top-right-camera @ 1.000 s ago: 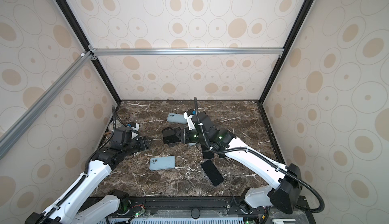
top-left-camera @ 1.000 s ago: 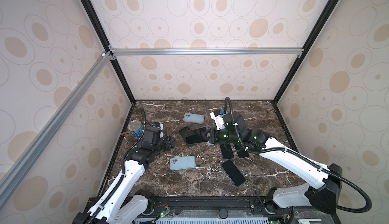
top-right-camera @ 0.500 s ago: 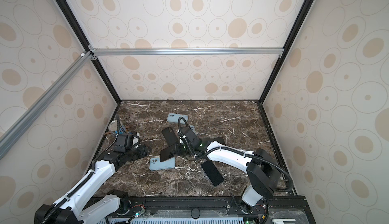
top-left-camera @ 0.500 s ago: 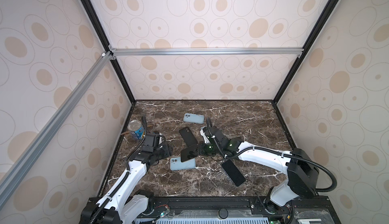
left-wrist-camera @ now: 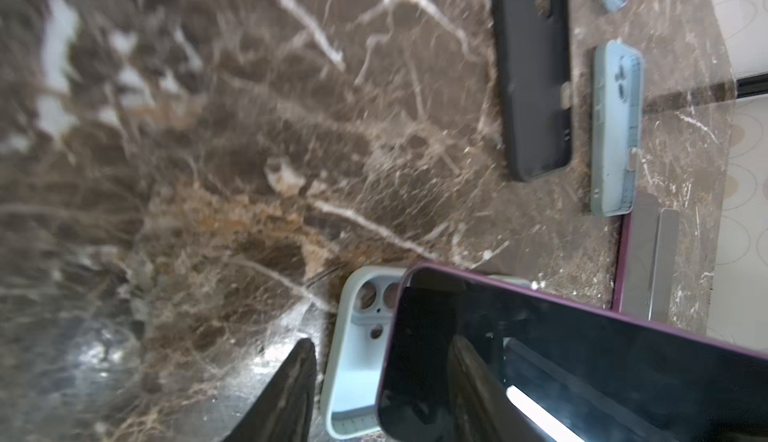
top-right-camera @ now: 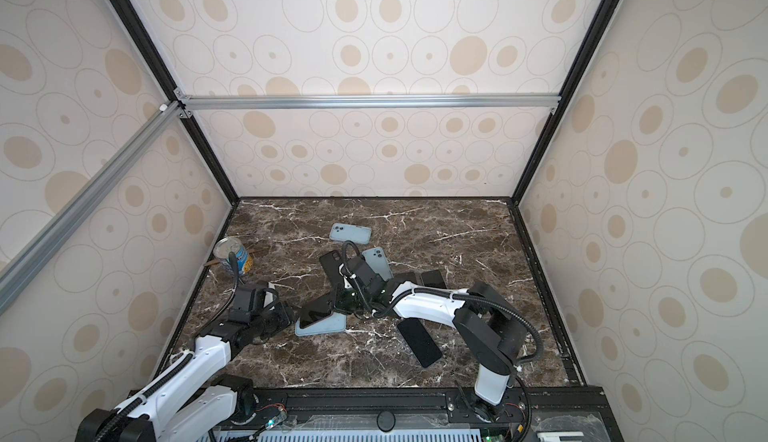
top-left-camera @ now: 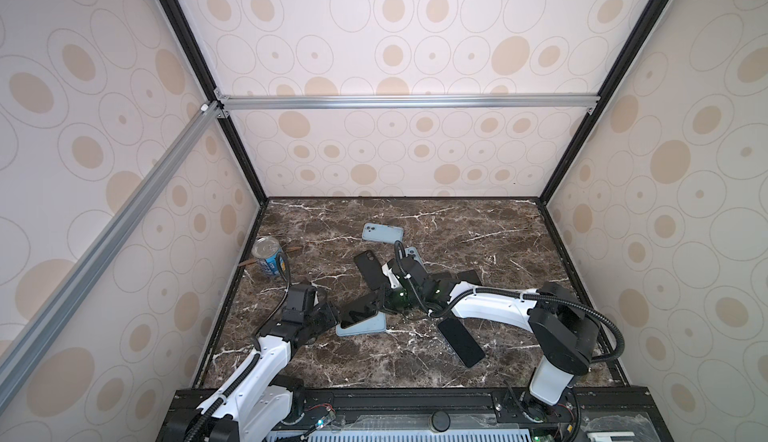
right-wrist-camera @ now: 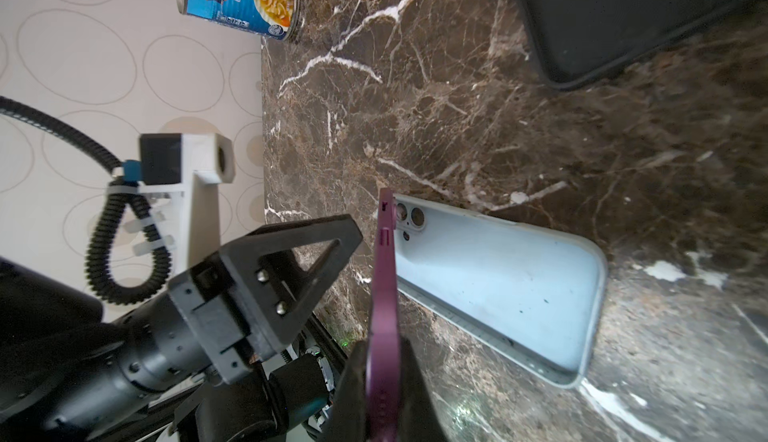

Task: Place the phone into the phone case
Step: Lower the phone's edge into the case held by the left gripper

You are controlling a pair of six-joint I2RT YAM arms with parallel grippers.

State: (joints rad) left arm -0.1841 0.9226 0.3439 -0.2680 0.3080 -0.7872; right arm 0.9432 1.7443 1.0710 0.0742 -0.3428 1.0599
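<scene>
Where both top views look down on the marble bench (top-left-camera: 498, 228), the light blue phone case (top-left-camera: 368, 327) lies flat, left of the bench's middle and nearer the front edge than the rear. The phone (top-left-camera: 358, 311), dark screen up, slants over the case's left end. It is held by the right pincer (top-left-camera: 384, 301), which reaches across from the right side. The left pincer (top-left-camera: 330, 315) sits just beside the case's left end, its jaws apart. A soup can (top-left-camera: 268, 255) stands at the left edge. A black case (top-left-camera: 369, 274) and a second blue case (top-left-camera: 382, 233) lie toward the rear, and a black phone (top-left-camera: 461, 342) lies nearer the front edge.

In the left wrist view, one dark finger (left-wrist-camera: 293, 390) stands just beside the phone case's (left-wrist-camera: 353, 361) short rim, a sliver of bench between them. The phone (left-wrist-camera: 582, 361) covers much of the case, its corner over the camera-cutout end. Whether the two touch cannot be told.

In the right wrist view, the right pincer (right-wrist-camera: 384, 377) is clamped on the phone's purple edge. The phone (right-wrist-camera: 384, 286) is seen edge-on, tilted up from the phone case (right-wrist-camera: 498, 286), which lies hollow side up. The left pincer's triangular finger (right-wrist-camera: 299, 249) stands near the phone's free end, apart from it.
</scene>
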